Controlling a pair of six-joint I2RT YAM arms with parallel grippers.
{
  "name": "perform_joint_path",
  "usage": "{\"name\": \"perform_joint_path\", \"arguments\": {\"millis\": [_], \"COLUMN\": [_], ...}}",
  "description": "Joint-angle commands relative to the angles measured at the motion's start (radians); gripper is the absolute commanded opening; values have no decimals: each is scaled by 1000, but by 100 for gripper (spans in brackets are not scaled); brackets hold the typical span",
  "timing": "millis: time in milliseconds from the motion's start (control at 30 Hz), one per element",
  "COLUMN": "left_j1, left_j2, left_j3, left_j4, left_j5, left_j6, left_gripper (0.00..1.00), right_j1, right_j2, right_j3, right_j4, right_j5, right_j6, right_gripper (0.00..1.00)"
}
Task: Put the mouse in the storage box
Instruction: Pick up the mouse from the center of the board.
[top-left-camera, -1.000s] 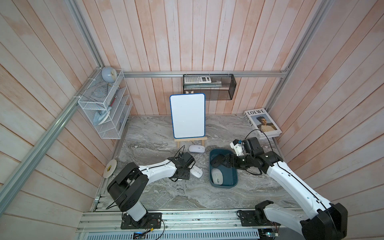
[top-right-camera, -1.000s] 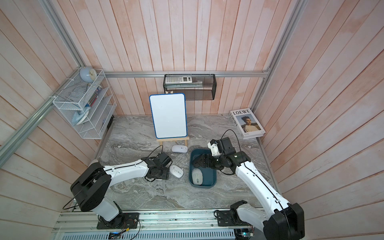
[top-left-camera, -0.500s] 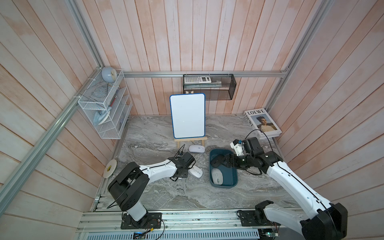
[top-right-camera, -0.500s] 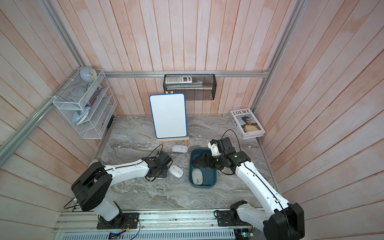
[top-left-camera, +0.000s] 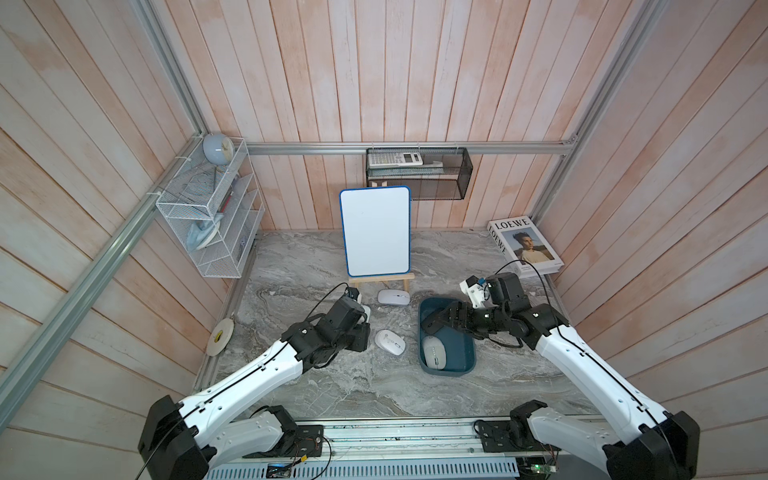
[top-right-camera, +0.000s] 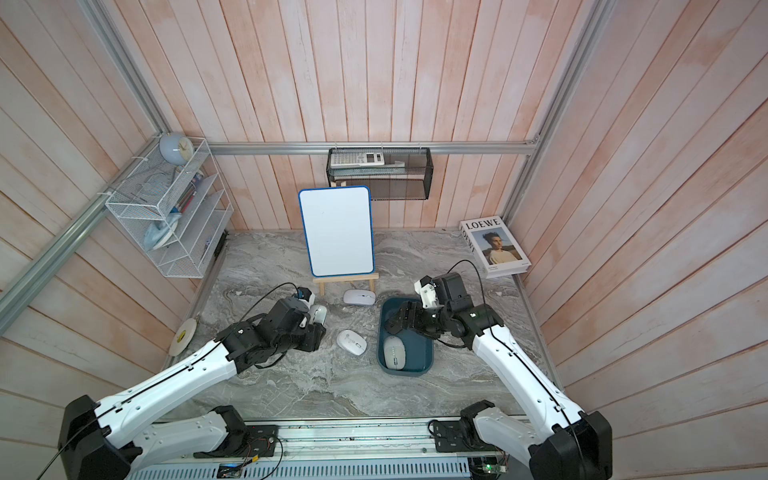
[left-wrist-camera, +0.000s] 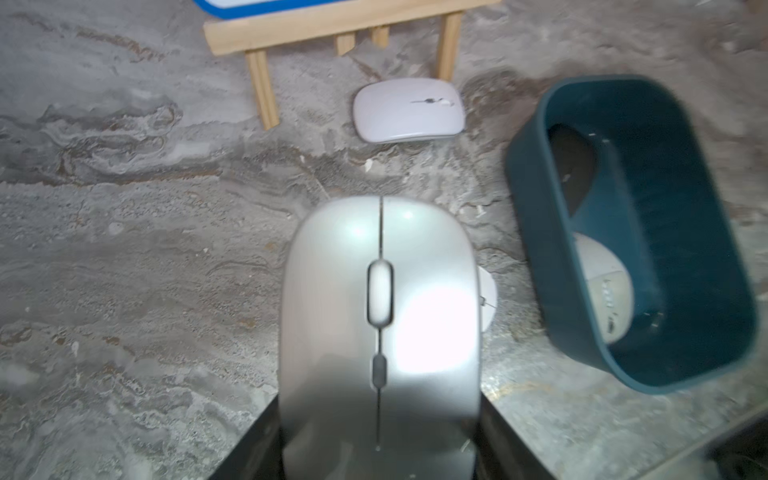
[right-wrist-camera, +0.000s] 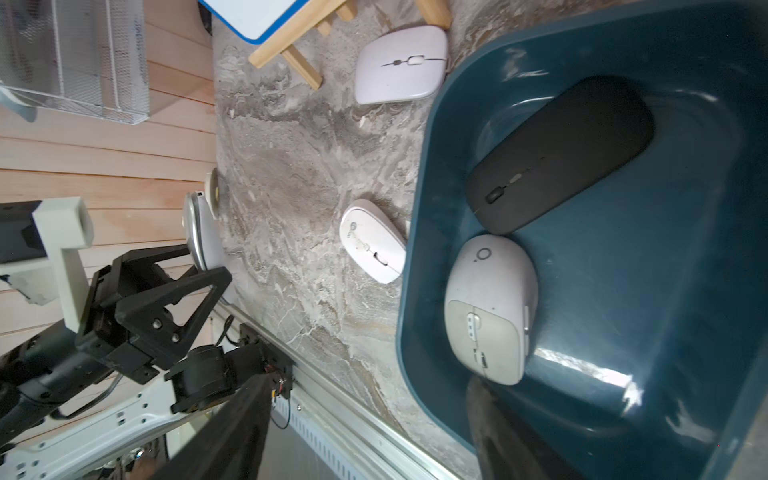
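Left tool (left-wrist-camera: 378, 419) clamps the silver mouse (left-wrist-camera: 380, 311); right tool (top-left-camera: 434, 324) gapes over the storage box (left-wrist-camera: 528, 232). Lift clear of its rim, then release low inside.

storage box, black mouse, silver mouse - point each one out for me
storage box (right-wrist-camera: 673, 291), right wrist view, bare floor inside.
black mouse (right-wrist-camera: 561, 153), right wrist view, middle of its top.
silver mouse (left-wrist-camera: 332, 316), left wrist view, top shell beside the wheel.
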Motion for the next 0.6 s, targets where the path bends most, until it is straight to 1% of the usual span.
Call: {"name": "perform_joint_path", "arguments": {"millis": [0,133,200,300,433,567], "left_j1": [3,2,3,1,0,1], "left_j2": [-57,-69,-68,-62,-57,-48], "left_j3": [-1,1,1,0,7,23], "left_j4": [31,60,85,101,101,100], "left_j5": [106,178,215,249,261,271], "left_j6": [77,111,112,116,136,153], "left_gripper": [52,52,52,52,52,52], "right_j1": [64,169,224,274,292,293], "right_j2": [1,96,153,209,243,303], "right_j3": [5,84,133,188,200,238], "right_j4": [176,240,263,292,368,334], "right_j5": [-47,-33,-48,-73,-112,-153], "right_j6": [140,188,209,240,272,263], "right_gripper": [77,77,77,77,77,74]}}
